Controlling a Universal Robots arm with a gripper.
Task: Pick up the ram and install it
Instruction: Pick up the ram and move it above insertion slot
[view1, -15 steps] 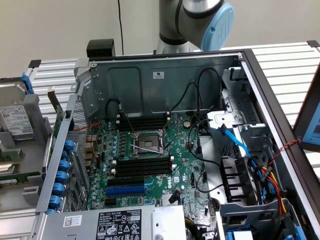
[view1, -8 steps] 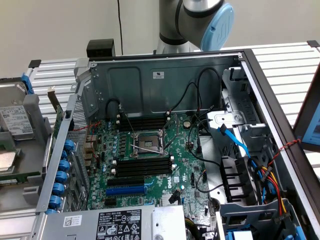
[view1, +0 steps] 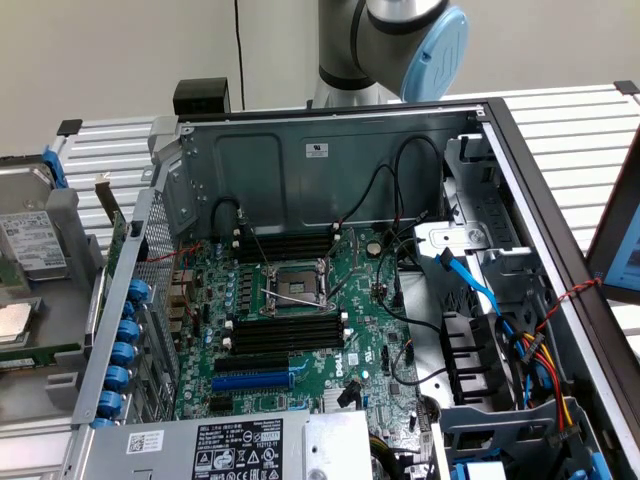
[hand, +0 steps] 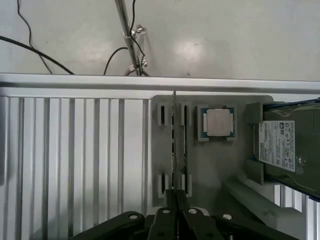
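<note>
Gripper (hand: 176, 197) held closed and empty above the ram (hand: 173, 135), which is seated in its holder.

In the wrist view, the gripper's two dark fingers are seen pressed together with nothing between them, lined up with the ram's thin edge. The ram is stood on edge in a grey holder (hand: 215, 165), kept upright between white clips at both ends. Just beside it a square processor chip (hand: 218, 122) is laid flat, and beyond that a hard drive (hand: 279, 145) is cradled. The holder is carried on the slatted counter (hand: 75, 150). In the exterior view, the open computer case (view1: 300, 150) is seen with its motherboard (view1: 350, 280) exposed and its long black slots (view1: 285, 330) unfilled, and the arm (view1: 400, 40) is seen behind the case.
</note>
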